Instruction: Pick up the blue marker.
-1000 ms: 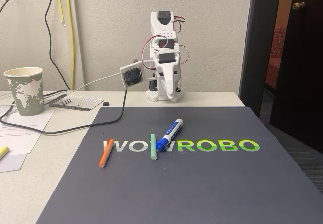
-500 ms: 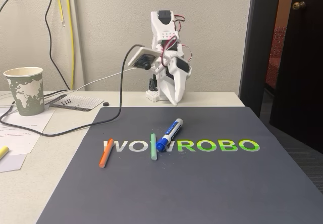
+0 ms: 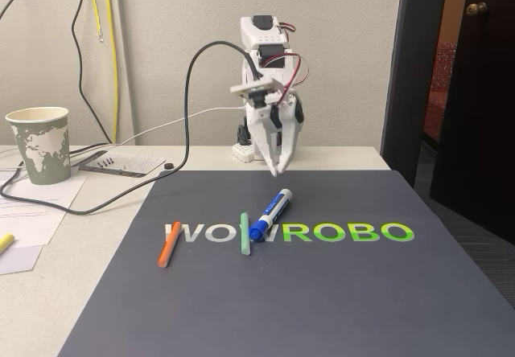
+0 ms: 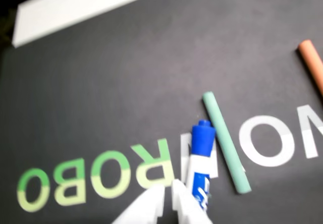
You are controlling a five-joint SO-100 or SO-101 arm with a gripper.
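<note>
- Orange stick (image 3: 169,243) lies far left on the dark mat (image 3: 338,293).
- Green stick (image 3: 244,233) just left of blue marker (image 3: 270,214), which lies flat mid-mat.
- Gripper (image 3: 279,172) above marker's far end, jaws nearly closed, empty.

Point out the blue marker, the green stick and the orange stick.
blue marker (image 3: 271,213), fixed view, on the barrel's middle.
green stick (image 3: 245,234), fixed view, mid-length.
orange stick (image 3: 169,244), fixed view, mid-length.
</note>
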